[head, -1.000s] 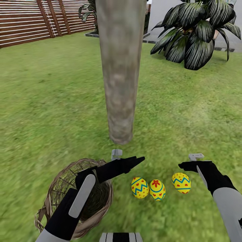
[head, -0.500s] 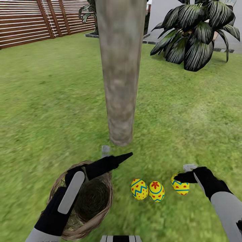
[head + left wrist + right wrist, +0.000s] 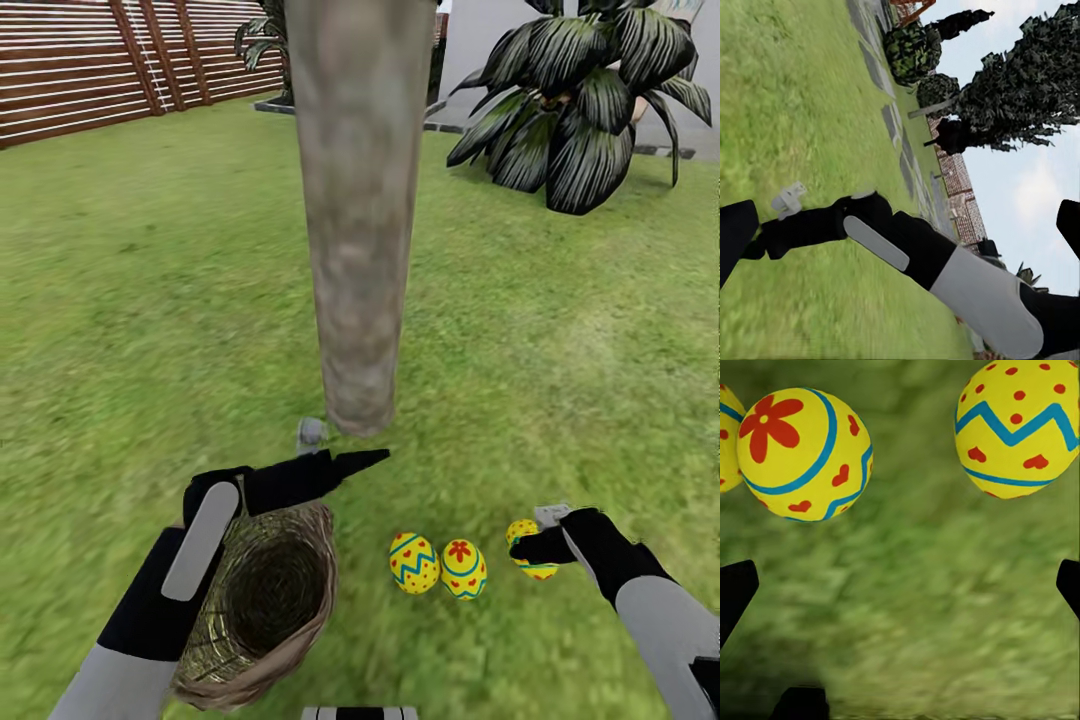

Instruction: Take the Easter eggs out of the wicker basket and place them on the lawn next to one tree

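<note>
Three Easter eggs lie on the lawn (image 3: 560, 330) just in front of the tree (image 3: 357, 250): one with a blue zigzag (image 3: 414, 562), one with a red flower (image 3: 463, 568), and a third (image 3: 519, 530) partly covered by my right gripper (image 3: 535, 545). That gripper is open, and in its wrist view the flower egg (image 3: 802, 454) and a zigzag egg (image 3: 1020, 427) lie ahead, outside its fingers. The wicker basket (image 3: 262, 600) sits tipped on the grass under my left forearm, with no egg visible inside. My left gripper (image 3: 350, 465) is open past the basket's rim, pointing at the trunk's foot.
A palm-like plant with dark striped leaves (image 3: 590, 100) stands at the far right. A brown slat fence (image 3: 90, 70) runs along the far left. Open grass spreads to both sides of the trunk. The left wrist view looks across at my right arm (image 3: 907, 247).
My right gripper has drawn back and left until it overlaps the rightmost egg. The left arm has pulled back leftward, and the basket under it has tipped back toward upright.
</note>
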Robot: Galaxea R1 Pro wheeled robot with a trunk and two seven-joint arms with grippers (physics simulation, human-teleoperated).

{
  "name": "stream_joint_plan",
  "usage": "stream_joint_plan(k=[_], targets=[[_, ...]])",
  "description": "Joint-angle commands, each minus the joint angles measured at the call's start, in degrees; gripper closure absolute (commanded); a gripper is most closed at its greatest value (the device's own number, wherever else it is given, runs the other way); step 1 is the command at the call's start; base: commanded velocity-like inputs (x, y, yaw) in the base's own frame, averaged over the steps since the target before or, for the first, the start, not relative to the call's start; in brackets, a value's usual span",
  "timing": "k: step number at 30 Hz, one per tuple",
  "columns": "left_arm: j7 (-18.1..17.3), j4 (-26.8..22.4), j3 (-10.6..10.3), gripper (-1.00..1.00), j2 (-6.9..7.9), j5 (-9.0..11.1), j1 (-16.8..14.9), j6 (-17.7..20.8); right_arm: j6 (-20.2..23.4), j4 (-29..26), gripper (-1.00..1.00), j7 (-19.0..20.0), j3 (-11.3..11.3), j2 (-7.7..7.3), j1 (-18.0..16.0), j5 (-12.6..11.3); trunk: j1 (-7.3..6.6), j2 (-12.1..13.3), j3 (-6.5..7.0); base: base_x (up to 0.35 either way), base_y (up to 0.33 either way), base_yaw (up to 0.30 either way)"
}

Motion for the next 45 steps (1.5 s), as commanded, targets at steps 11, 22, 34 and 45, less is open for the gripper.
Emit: stream_joint_plan(k=[11, 22, 34, 45], targets=[[-0.4, 0.2, 5.4, -1.00, 4.44, 2.0, -0.1, 0.9, -0.8, 2.4, -1.00, 0.4, 1.8, 2.24, 1.6, 0.7, -2.45, 4.4, 1.94, -0.321, 0.000, 0.000], [-0.2, 1.5, 5.1, -1.00, 5.52, 1.8, 0.0, 1.2, -4.4, 4.2, -1.00, 0.4, 3.4, 3.82, 3.5, 0.7, -4.87, 8.8, 3.92, -0.262, 0.000, 0.000], [-0.1, 7.6, -11.0, -1.00, 9.27, 1.6, 4.2, 1.1, -4.6, 11.6, -1.00, -0.4, 3.5, 5.78, 5.1, 3.4, -7.50, 13.6, 6.07, -0.099, 0.000, 0.000], [-0.1, 31.5, -15.6, -1.00, 12.98, -3.7, 7.1, -1.0, -16.9, 23.6, -1.00, -3.9, 3.5, 5.86, 7.7, 3.8, -9.92, 18.0, 8.05, -0.078, 0.000, 0.000]])
